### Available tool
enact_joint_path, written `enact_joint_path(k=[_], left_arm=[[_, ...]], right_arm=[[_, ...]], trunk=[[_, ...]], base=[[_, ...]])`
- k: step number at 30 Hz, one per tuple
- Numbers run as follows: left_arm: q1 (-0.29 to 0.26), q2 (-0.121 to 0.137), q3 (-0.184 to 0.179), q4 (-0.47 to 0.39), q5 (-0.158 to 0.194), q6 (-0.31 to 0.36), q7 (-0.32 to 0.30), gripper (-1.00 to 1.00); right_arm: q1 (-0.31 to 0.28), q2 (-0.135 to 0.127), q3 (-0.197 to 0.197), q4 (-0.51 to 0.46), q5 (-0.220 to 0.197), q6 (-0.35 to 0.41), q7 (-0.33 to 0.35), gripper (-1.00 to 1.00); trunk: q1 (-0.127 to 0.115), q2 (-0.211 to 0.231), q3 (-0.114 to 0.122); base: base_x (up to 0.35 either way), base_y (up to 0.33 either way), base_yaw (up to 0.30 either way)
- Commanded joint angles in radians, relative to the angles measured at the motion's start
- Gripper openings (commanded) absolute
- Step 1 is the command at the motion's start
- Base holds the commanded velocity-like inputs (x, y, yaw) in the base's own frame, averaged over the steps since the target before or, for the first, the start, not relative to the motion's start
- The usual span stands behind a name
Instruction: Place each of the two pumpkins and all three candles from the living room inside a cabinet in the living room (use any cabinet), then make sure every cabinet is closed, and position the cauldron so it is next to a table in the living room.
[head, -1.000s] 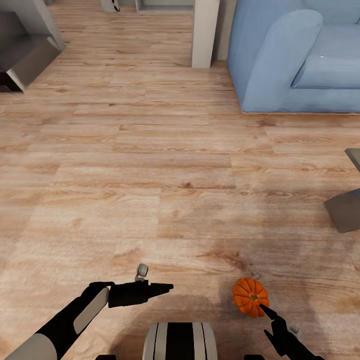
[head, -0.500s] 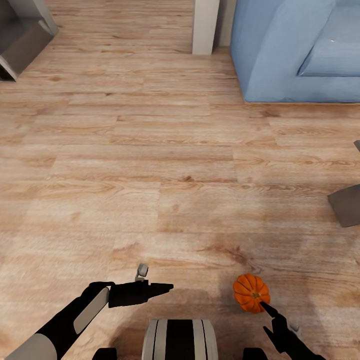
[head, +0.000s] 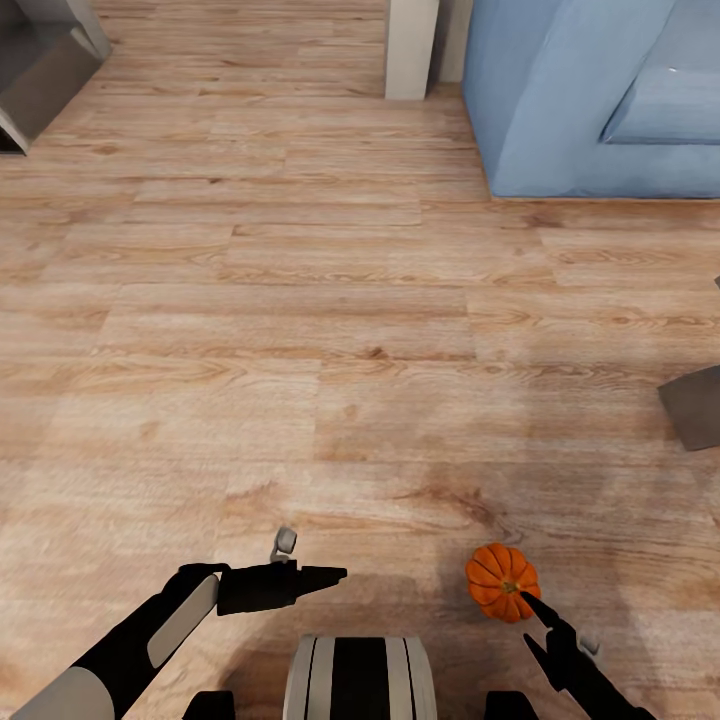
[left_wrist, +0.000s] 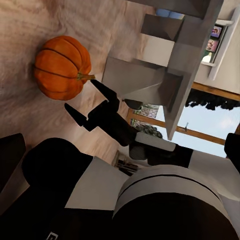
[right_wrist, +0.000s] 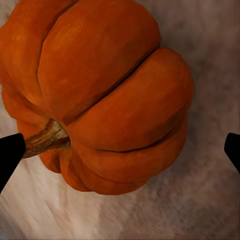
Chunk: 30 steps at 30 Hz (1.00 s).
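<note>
Here, a pumpkin (head: 501, 583) sits upright on the wood floor (head: 300, 330) just ahead of the robot's base, stem up near the right gripper (head: 527, 603). That gripper is spread wide, its tips flanking the pumpkin in the wrist view, one beside the stem (right_wrist: 46, 139). A clean pick likely means pushing further over the ribbed body before closing, clear of the stem. The left gripper (head: 335, 574) hovers apart, fingers spread wide, holding nothing.

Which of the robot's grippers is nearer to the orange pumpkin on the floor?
Right. The right gripper sits just behind the pumpkin, its fingers open beside it; the left gripper hangs well off to the pumpkin's left.
</note>
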Motion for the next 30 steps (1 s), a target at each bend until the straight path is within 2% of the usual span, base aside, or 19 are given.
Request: enact_joint_path(k=[1,9,12,24,30], left_arm=[[-0.001,0.001,-0.003,0.0,0.009,0.007,0.001,1.0],[-0.001,0.001,-0.003,0.0,0.009,0.007,0.002,1.0],[-0.001,0.001,-0.003,0.0,0.008,0.007,0.002,1.0],[-0.001,0.001,-0.003,0.0,0.008,0.007,0.002,1.0],[-0.001,0.001,-0.003,0.0,0.008,0.007,0.003,1.0]], right_arm=[[0.0,0.0,0.0,0.001,-0.007,0.008,0.002,1.0],[0.0,-0.001,0.0,0.001,-0.007,0.007,0.004,1.0],[0.0,-0.001,0.0,0.001,-0.007,0.007,0.004,1.0],[0.0,-0.001,0.0,0.001,-0.007,0.007,0.003,1.0],[0.0,-0.001,0.001,0.001,-0.007,0.006,0.003,1.0]], trunk=[[0.0,0.0,-0.001],[0.0,0.0,-0.001],[0.001,-0.001,-0.012],[0.001,-0.001,-0.012],[0.004,-0.002,-0.035]], base=[[0.0,0.0,0.0],[0.0,0.0,0.0],[0.0,0.0,0.0],[0.0,0.0,0.0],[0.0,0.0,0.0]])
